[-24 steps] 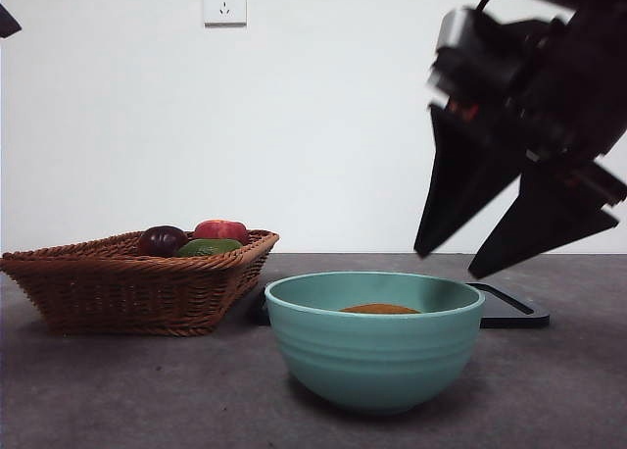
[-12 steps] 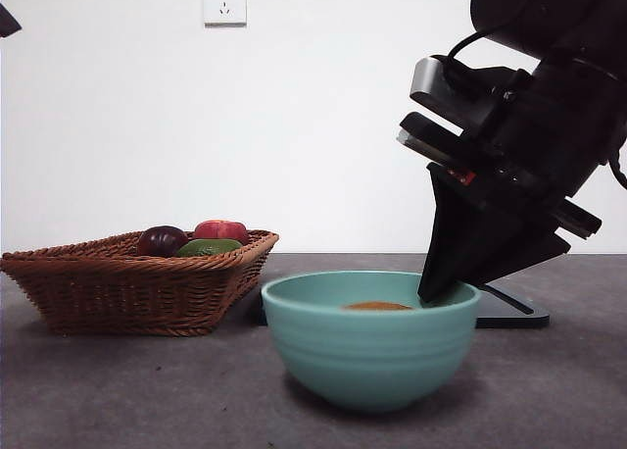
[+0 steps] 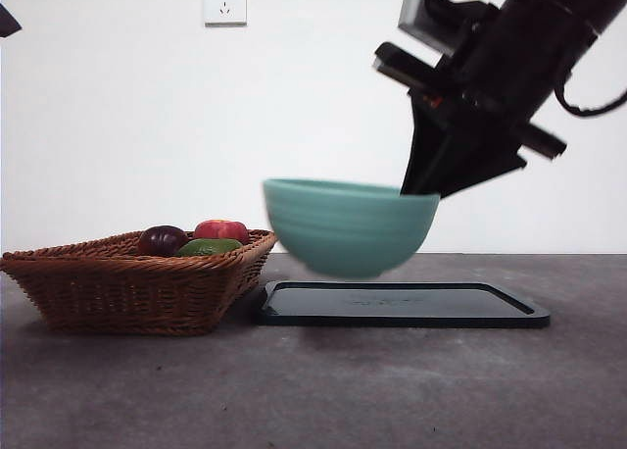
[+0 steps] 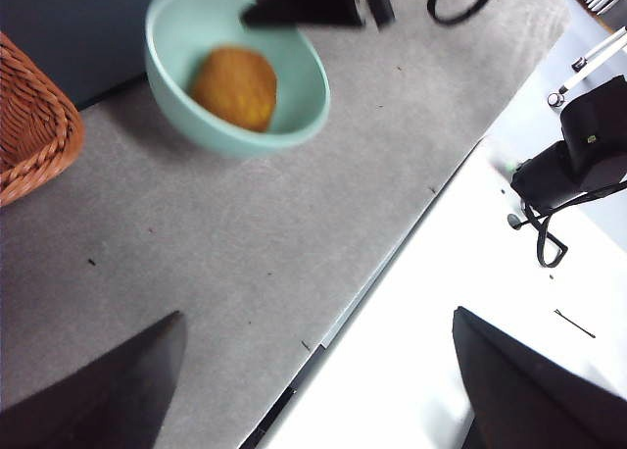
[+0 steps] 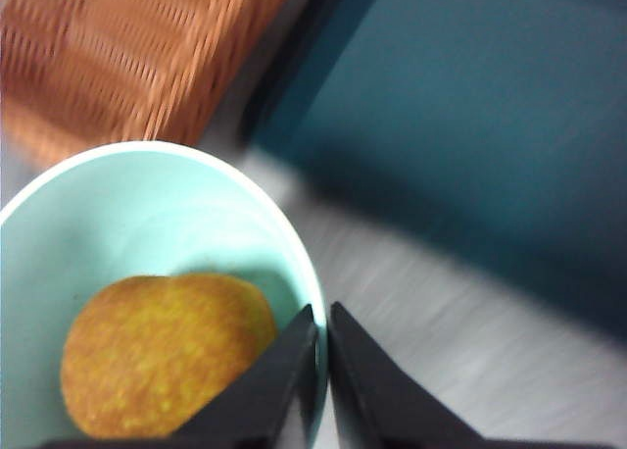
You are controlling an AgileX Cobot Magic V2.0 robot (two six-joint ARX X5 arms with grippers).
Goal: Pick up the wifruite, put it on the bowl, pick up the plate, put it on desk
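My right gripper (image 3: 419, 186) is shut on the rim of the teal-green bowl (image 3: 348, 224) and holds it in the air above the dark flat plate (image 3: 402, 307). In the right wrist view its jaws (image 5: 321, 317) pinch the bowl's wall (image 5: 147, 204), one jaw inside and one outside. The brownish-orange wifruite (image 5: 167, 351) lies in the bowl; it also shows in the left wrist view (image 4: 235, 84). The plate lies on the grey desk (image 3: 294, 390). My left gripper (image 4: 318, 317) is open and empty, high above the desk's edge.
A wicker basket (image 3: 127, 282) with a red, a dark and a green fruit stands at the left, next to the plate. The left arm shows only as a black tip (image 3: 8, 23) at the top left corner.
My right gripper came down, closed on the bowl's rim and has lifted the bowl off the desk, up and slightly left, with the wifruite in it. The whole plate now shows.
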